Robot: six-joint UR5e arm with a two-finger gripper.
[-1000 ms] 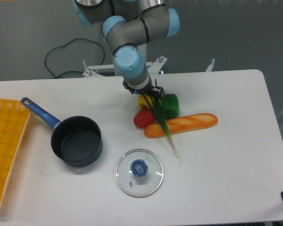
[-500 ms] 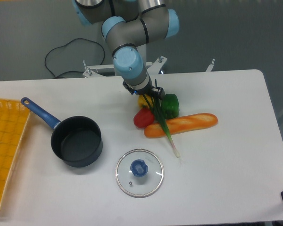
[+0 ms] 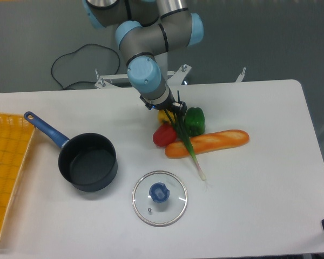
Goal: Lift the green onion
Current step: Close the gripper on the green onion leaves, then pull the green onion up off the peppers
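- Green onion (image 3: 188, 144) lies across the baguette (image 3: 208, 142), white tip on the table (image 3: 259, 183).
- Hand (image 3: 173, 109) sits at its dark leaves; whether it grips them cannot be told.

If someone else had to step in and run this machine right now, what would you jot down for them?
Gripper: down at the dark leafy end of the long thin green onion; I cannot tell whether it is shut.
Onion: lies slanted across the orange baguette, pale tip on the white table, leaves between the green bell pepper and red pepper.
Done: arm at the onion.
Left: confirm grip, lift.
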